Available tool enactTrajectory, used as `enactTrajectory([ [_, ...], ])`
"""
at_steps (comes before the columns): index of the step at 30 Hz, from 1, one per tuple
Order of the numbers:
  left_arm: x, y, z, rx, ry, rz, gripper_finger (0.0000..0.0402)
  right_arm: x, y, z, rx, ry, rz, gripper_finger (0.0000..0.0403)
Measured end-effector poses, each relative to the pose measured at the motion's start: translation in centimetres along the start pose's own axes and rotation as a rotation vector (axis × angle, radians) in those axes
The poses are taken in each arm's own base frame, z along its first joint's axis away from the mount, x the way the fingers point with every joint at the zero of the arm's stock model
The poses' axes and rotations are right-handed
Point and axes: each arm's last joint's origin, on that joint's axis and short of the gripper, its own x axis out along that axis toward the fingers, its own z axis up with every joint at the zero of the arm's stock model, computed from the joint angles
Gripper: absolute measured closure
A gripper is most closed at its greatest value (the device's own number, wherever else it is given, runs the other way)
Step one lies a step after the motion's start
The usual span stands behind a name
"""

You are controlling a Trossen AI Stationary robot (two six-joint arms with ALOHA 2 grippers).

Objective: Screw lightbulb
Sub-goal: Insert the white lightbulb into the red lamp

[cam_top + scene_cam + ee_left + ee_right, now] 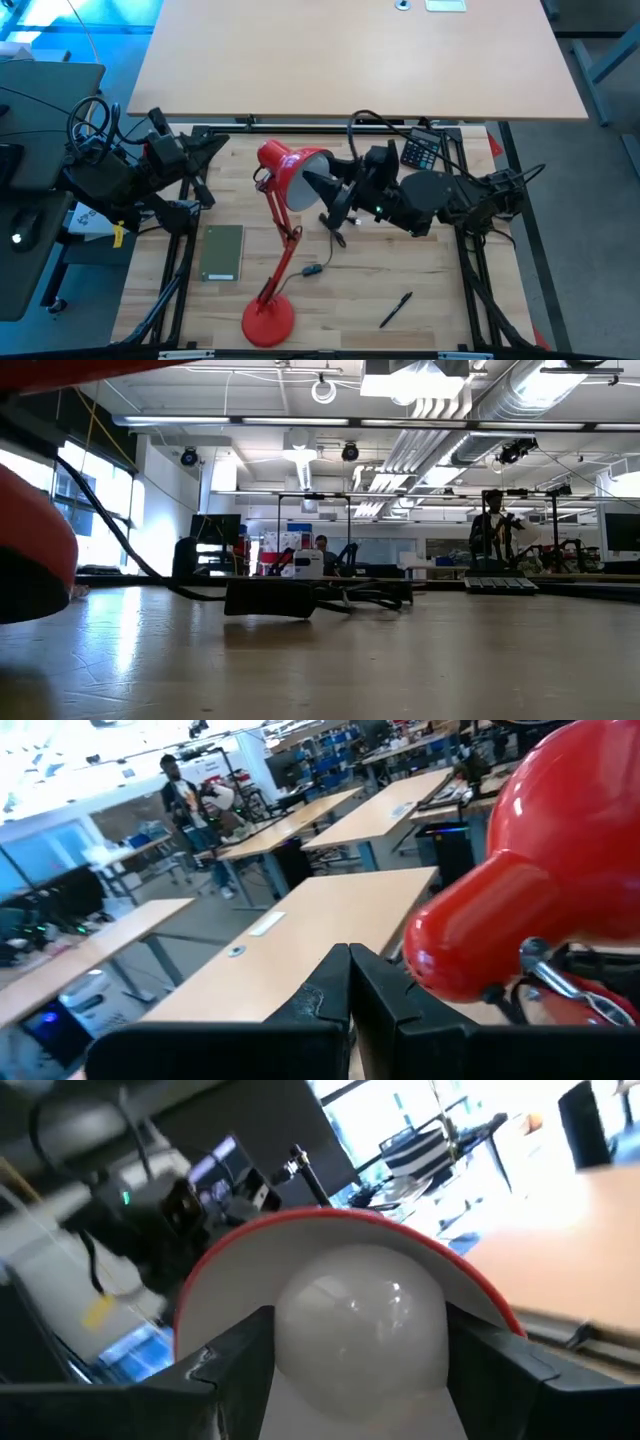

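Lightbulb (358, 1315) centre of right wrist frame, sitting inside mouth of red lamp shade (240, 1245), right tool (360, 1365) grasping it, one finger either side of the globe. In high view, right tool (338, 190) at frame centre, against shade opening; bulb itself hidden there. Left tool (350, 985) clenched, empty, parked upper left of high view beside the shade's back.

Handling guess: light, smooth, slippery glass, fragile. Best held at widest part of globe, gentle squeeze, straight on axis while twisting. Slip or cross-threading likely risks.

Light: we see bright ceiling fixtures (415, 385).
Glare: sheen across the table (400, 660).
Blur: our right wrist view is soft.
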Motion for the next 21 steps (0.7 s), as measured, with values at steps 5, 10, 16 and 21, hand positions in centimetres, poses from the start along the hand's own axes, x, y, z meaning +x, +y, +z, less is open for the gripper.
enactTrajectory([
  [5,0.0,0.1,0.0,0.048,0.007,0.046,0.0401,0.1,0.0,1.0,0.262,-0.075,-0.011,0.0165],
  [10,0.0,0.2,0.0,0.072,0.009,0.061,0.0402,0.3,-0.2,2.6,0.378,-0.148,0.015,0.0166],
  [16,0.0,0.2,0.0,0.072,0.009,0.063,0.0401,0.4,-0.2,2.5,0.273,-0.147,0.010,0.0164],
  [21,0.0,0.2,0.0,0.072,0.009,0.063,0.0401,0.5,-0.2,2.4,0.180,-0.141,0.001,0.0163],
])
